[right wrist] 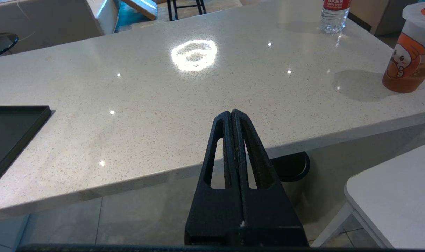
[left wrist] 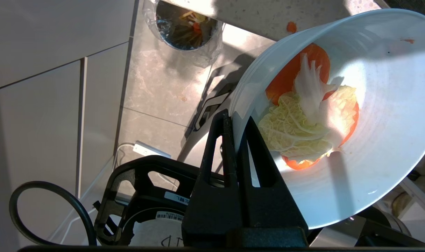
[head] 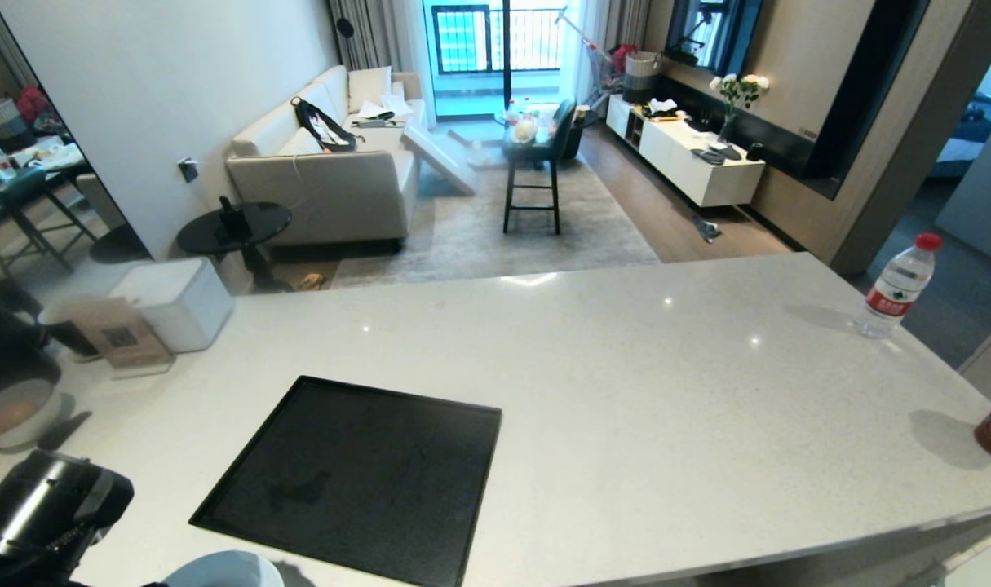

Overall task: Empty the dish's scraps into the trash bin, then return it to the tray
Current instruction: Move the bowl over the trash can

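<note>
The left gripper (left wrist: 237, 126), fingers clenched on the rim of the tilted dish (left wrist: 355, 115), holds its scraps (left wrist: 308, 115) beyond the worktop (head: 626, 391) edge, with the trash bin (left wrist: 186, 26) at eleven o'clock; emptying probably needs steeper tipping, directly above it

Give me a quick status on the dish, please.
Left claw shut on dish rim, off the counter edge. Scraps inside; trash bin below on floor. Right claw shut, empty. Tray bare.
</note>
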### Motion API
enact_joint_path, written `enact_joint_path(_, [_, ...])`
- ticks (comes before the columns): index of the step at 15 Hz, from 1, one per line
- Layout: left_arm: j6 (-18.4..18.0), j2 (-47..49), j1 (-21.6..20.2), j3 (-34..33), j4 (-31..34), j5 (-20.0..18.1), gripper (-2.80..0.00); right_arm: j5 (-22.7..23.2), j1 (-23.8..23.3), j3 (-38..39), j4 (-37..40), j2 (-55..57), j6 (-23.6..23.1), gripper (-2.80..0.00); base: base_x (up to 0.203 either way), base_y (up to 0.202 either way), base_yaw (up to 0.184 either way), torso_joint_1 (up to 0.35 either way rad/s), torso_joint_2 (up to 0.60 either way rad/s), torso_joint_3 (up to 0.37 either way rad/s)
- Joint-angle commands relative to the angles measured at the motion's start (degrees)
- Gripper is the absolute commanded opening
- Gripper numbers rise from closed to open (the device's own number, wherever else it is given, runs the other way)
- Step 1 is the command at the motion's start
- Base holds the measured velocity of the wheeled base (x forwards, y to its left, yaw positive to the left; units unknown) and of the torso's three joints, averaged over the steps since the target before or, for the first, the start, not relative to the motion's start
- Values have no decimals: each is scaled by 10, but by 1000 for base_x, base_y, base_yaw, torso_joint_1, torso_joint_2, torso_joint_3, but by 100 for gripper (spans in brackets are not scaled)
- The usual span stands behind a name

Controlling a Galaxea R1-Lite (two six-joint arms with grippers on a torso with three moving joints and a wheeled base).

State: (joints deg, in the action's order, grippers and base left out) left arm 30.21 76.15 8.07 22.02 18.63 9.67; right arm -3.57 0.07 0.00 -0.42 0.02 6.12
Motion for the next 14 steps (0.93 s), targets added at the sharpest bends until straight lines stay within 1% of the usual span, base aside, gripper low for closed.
enact_joint_path(1, [2, 0, -2, -8, 0, 2, -280, 0, 0, 0, 0, 0, 0, -280, 0, 0, 0, 0, 0, 0])
enact_joint_path(4, [3, 1, -9, -8, -3, -1, -280, 0, 0, 0, 0, 0, 0, -280, 0, 0, 0, 0, 0, 0])
enact_joint_path(7, [-1, 3, -8, -7, -3, -13, -280, 0, 0, 0, 0, 0, 0, -280, 0, 0, 0, 0, 0, 0])
enact_joint_path(11, [-2, 6, -9, -5, -3, -13, -280, 0, 0, 0, 0, 0, 0, -280, 0, 0, 0, 0, 0, 0])
enact_joint_path(14, [-1, -2, -9, -17, -3, -12, -280, 0, 0, 0, 0, 0, 0, -280, 0, 0, 0, 0, 0, 0])
